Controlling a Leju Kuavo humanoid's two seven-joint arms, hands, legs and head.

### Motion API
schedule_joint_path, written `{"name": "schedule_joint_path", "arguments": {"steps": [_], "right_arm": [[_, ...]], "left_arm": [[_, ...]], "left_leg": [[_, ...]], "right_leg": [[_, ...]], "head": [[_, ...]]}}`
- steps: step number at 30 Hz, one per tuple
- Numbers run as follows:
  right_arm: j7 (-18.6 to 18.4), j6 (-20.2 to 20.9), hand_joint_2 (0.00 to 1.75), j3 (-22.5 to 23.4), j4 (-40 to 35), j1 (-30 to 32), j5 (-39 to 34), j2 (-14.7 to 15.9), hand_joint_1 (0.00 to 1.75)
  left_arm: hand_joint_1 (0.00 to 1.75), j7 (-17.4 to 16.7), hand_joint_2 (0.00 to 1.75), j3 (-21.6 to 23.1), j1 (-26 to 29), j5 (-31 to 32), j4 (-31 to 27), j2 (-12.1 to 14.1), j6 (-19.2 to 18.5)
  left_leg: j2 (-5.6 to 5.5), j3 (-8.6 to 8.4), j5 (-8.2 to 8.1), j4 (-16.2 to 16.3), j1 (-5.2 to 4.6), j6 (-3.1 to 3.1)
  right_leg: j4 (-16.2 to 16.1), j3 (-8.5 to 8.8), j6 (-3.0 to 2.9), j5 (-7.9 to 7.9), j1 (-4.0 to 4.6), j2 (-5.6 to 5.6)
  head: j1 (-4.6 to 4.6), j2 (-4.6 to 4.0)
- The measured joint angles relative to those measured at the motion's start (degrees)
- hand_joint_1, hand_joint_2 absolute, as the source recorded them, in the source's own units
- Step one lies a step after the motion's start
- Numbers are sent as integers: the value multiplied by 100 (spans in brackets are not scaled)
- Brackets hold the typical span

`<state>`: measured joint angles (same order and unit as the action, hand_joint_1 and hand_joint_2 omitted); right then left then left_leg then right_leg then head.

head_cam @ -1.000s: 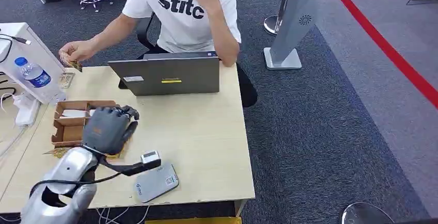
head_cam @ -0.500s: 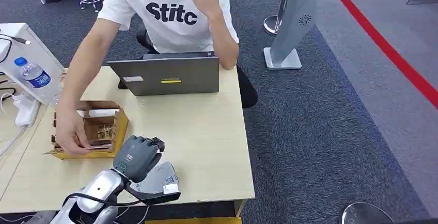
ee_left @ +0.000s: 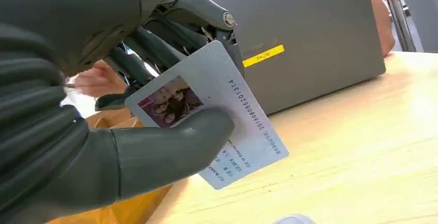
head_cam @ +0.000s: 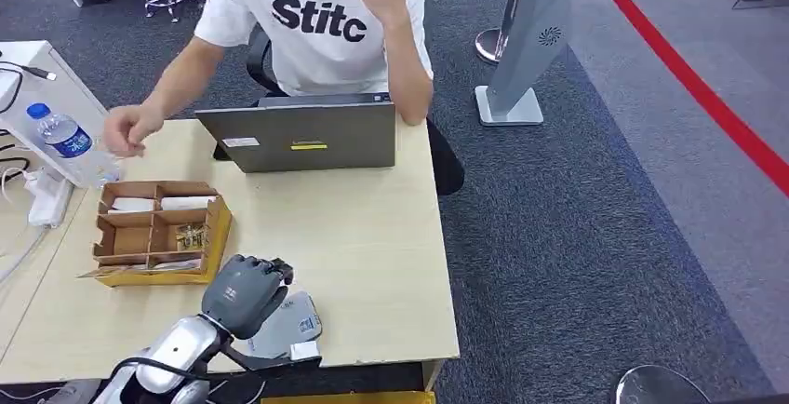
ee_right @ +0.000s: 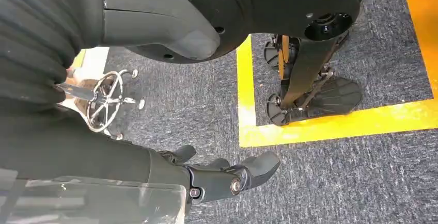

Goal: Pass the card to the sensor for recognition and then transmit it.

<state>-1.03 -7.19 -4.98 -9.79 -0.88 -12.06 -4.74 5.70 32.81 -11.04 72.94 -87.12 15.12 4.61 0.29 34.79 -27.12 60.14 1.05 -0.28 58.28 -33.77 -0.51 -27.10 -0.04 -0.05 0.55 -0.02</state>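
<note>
While the person's hand (head_cam: 130, 130) has left the cardboard tray (head_cam: 156, 233) and drawn back toward the water bottle (head_cam: 60, 133), the left hand (head_cam: 246, 292) pinches the card (ee_left: 209, 111) over the grey sensor (head_cam: 288, 324), slightly lower than before; right hand (ee_right: 227, 175) hangs empty, fingers loosely apart.

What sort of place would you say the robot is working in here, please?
Most likely an office or reception-style test area: a wooden desk with a laptop and a seated person, grey carpet, and a stanchion base beside a red barrier belt.
</note>
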Motion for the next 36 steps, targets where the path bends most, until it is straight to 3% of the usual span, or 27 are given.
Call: {"name": "schedule_joint_path", "arguments": {"steps": [25,33,36], "right_arm": [[15,9,175,2,0,1,96,0,0],[72,-22,175,2,0,19,76,-2,0],[83,-46,175,4,0,24,76,-13,0]], "left_arm": [[175,-26,175,125,362,-59,-46,251,-238],[175,-269,175,38,373,-242,-301,243,339],[175,-269,175,-153,290,-350,-525,225,339]], "left_leg": [[-2,-3,-1,-1,0,0],[-4,-3,1,-1,1,-1],[-4,-4,1,-1,1,-1]], "right_leg": [[0,6,3,-3,0,-1],[1,5,3,-3,1,-3],[1,6,3,-3,0,-2]], "head": [[-2,2],[-2,0],[0,0]]}}
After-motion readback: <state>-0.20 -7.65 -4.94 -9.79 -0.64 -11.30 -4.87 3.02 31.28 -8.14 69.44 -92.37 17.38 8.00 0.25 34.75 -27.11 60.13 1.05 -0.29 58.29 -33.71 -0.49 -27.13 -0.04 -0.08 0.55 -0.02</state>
